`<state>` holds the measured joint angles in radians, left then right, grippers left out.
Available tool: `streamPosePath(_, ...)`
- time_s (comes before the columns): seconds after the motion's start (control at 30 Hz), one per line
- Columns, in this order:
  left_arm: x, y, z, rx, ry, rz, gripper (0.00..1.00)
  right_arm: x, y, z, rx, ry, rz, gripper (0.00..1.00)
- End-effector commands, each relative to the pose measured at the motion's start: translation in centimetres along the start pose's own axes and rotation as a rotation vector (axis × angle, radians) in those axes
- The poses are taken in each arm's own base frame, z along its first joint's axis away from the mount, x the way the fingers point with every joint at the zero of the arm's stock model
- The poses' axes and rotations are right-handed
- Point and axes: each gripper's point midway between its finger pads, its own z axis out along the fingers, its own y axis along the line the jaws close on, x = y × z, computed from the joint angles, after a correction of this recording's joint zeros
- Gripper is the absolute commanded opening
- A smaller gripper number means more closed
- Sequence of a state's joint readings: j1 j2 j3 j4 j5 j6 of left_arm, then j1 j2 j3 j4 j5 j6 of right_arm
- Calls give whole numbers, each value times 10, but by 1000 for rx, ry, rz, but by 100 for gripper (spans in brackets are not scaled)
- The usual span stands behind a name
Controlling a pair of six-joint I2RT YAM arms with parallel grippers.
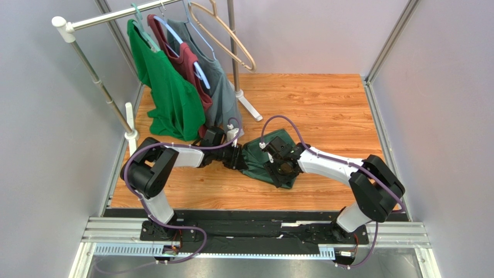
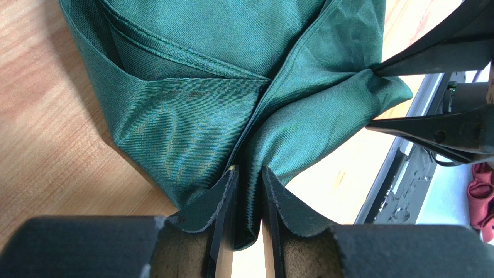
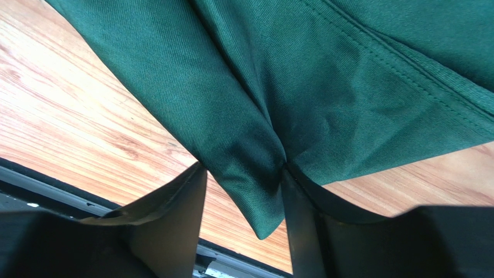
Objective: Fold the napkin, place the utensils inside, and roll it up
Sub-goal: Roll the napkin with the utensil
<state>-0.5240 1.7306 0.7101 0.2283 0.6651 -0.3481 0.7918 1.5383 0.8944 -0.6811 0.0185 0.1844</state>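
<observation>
Orange-brown wood-grain plank counter [image 1: 336,104], seen from above. A dark forest-green cloth napkin [image 1: 264,155] lies bunched near its middle. The white foot of a metal garment rack [image 1: 250,108] stands toward the far left.

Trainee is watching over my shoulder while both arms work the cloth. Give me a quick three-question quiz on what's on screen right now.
1. True or false: the left gripper and the right gripper are both at the napkin.
2. What sits between the left gripper's fingers? A) bare wood B) a fold of the napkin C) a hanger
3. How many shirts hang on the rack?

Key
1. True.
2. B.
3. Three: the green shirt, the dark red shirt and the grey shirt.
</observation>
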Motion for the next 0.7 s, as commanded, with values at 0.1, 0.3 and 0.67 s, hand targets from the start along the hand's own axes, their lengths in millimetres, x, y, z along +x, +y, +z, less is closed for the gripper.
streamPosePath(0.1, 12, 10, -1, -46, 50, -18, 29, 5, 15, -2, -77, 56, -19, 38)
streamPosePath(0.3, 8, 11, -4, -72, 44, -39, 29, 16, 30, 2, -163, 147, -2, 27)
streamPosePath(0.67, -19, 7, -18, -99, -49, -19, 53, 20, 35, 16, -292, 209, 113, 20)
